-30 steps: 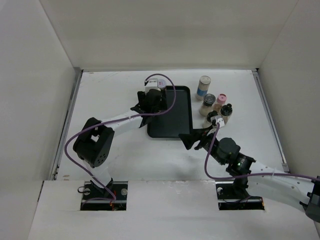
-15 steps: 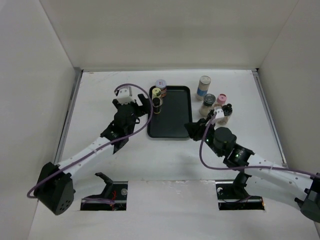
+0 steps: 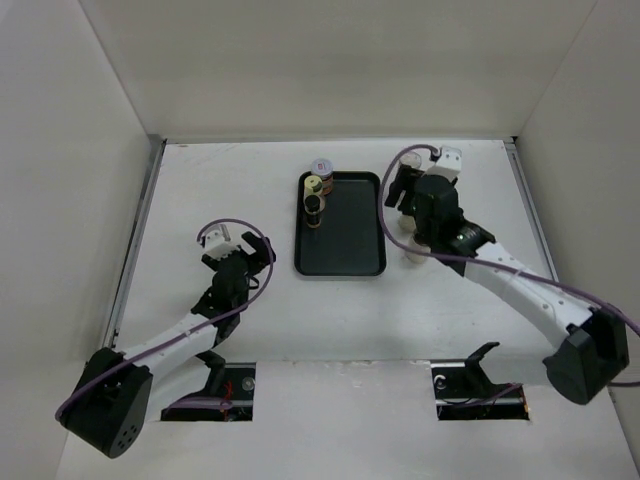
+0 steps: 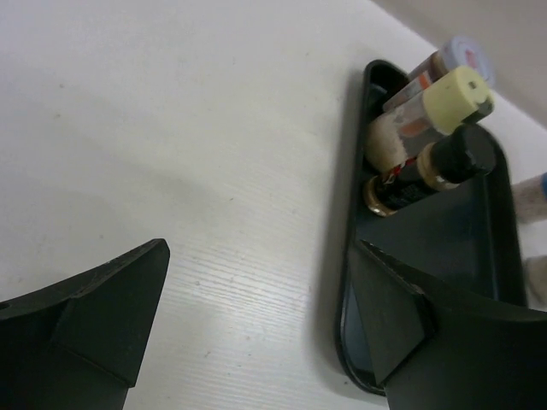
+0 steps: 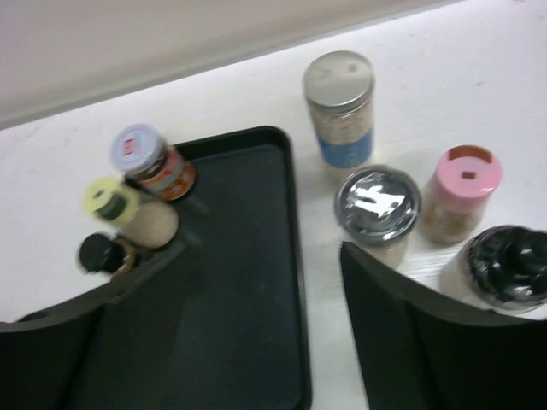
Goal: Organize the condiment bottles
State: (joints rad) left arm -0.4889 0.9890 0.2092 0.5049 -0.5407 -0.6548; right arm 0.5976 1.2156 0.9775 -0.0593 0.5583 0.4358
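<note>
White tabletop (image 3: 200, 190) bears tray (image 3: 352, 240) with three bottles (image 3: 316, 186); left tool (image 4: 261, 256) and right tool (image 5: 261, 252) gape wide.

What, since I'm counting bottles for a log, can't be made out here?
- Top external: right arm hides most bottles right of the tray.
- Right wrist: black-capped jar partly behind the right gripper; labels blurred.
- Left wrist: two bottles cut by the right edge.

A black tray (image 3: 345, 245) lies mid-surface (image 3: 200, 180), with three condiment bottles lined up at its far-left corner: a pale-capped bottle (image 3: 322, 167) farthest, then a yellow-capped bottle (image 3: 314, 184), then a black-capped bottle (image 3: 316, 203). The left pincer (image 3: 240, 258) hangs spread over the surface left of the tray, well apart from it. The right arm (image 3: 500, 270) reaches over the spot just right of the tray, hiding most of what stands there.
</note>
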